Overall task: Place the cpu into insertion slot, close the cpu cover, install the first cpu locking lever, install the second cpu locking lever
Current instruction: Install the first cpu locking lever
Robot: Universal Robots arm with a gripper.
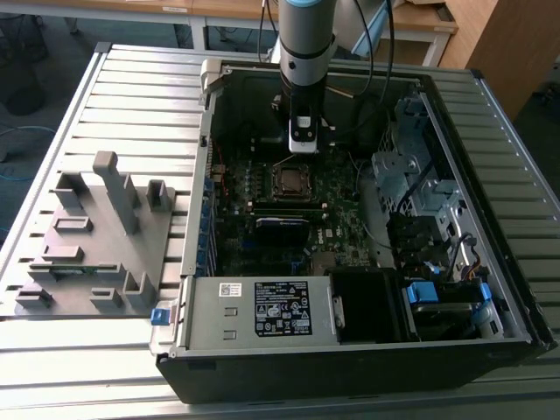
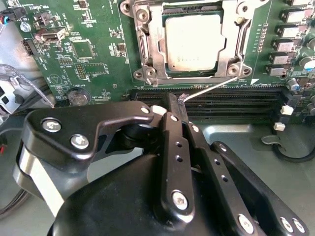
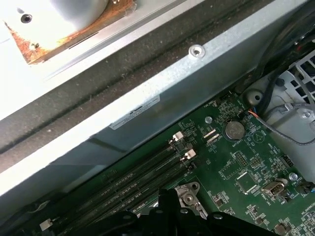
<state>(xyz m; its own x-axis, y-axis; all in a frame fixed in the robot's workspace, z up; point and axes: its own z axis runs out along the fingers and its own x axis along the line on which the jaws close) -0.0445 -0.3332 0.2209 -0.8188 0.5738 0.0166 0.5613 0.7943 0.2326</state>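
The cpu point(image 2: 194, 42), a dull silver square, lies flat in the insertion slot, whose pin face is hidden beneath it. The cpu cover point(image 2: 147, 54), a silvery frame, lies down around the chip. A thin wire locking lever point(image 2: 211, 86) runs from the socket's corner out over the memory slots, and its free end sits right at my fingertips. My gripper point(image 2: 176, 101) is shut, its black fingers pressed together beside that lever end. In the exterior view the gripper point(image 1: 302, 147) hangs just behind the socket point(image 1: 290, 182) inside the open computer case.
Long black memory slots point(image 2: 231, 105) lie between gripper and socket. The case's metal wall point(image 3: 162, 83) rises close behind; drive cages and cables point(image 1: 411, 188) fill the exterior view's right. A grey fixture block point(image 1: 96, 236) stands on the slatted table at the left.
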